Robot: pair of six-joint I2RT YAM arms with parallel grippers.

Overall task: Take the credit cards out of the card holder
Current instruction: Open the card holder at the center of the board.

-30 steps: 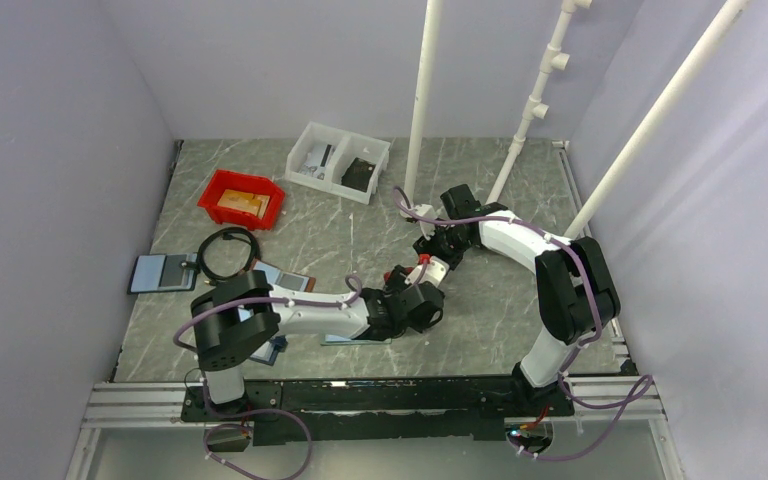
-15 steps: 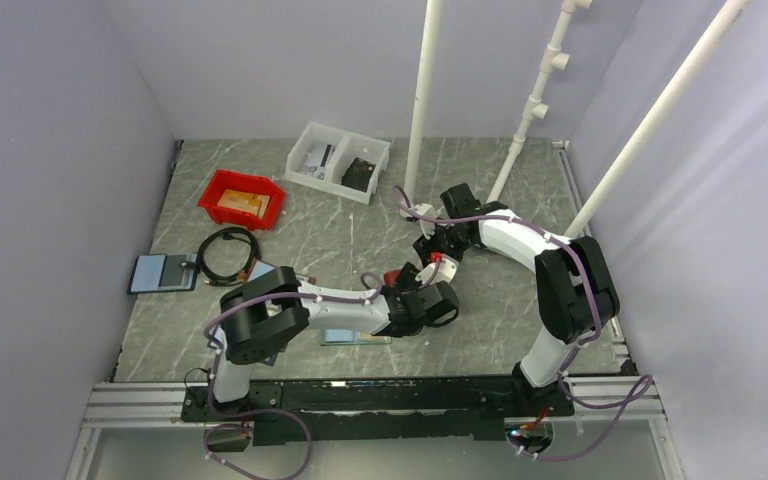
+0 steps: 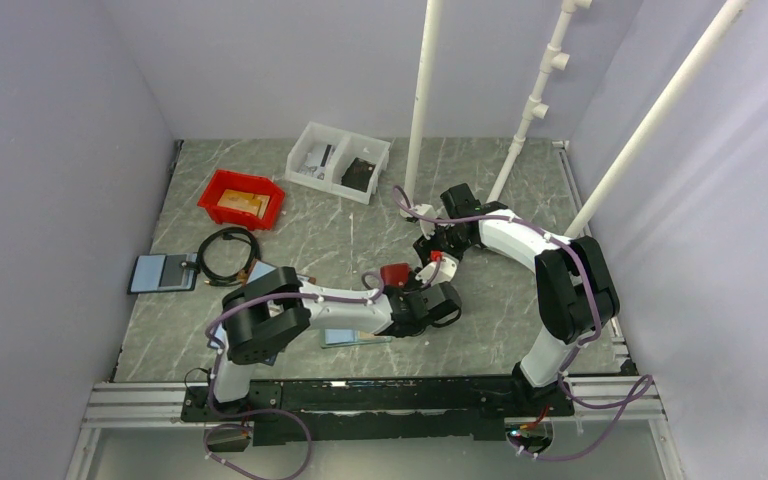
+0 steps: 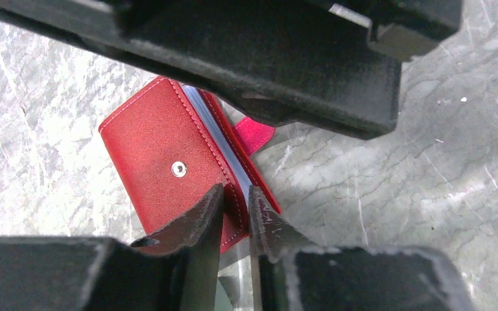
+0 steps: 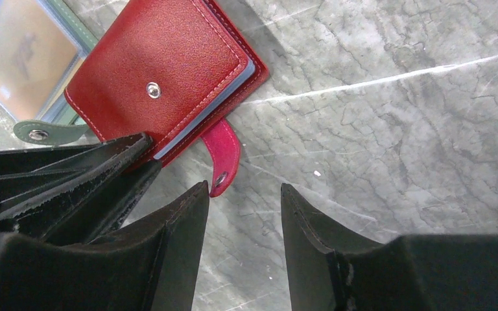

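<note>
Half spreading the right gripper (image 5: 243, 191) over the pink-red tab (image 5: 224, 155), gripping nothing. Pinching narrowly with the left gripper (image 4: 235, 192) on the near stitched edge of the folded card holder (image 4: 149, 149), resting on the marble table (image 4: 395, 194) between both arms. Showing only pale blue-grey edges of the credit cards (image 4: 217, 139) between the covers.

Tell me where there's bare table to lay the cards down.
Free: marble right of the card holder, out to the right arm's base; also between it and the red bin. Crowded: left side, with the black cable and a blue-grey holder.
</note>
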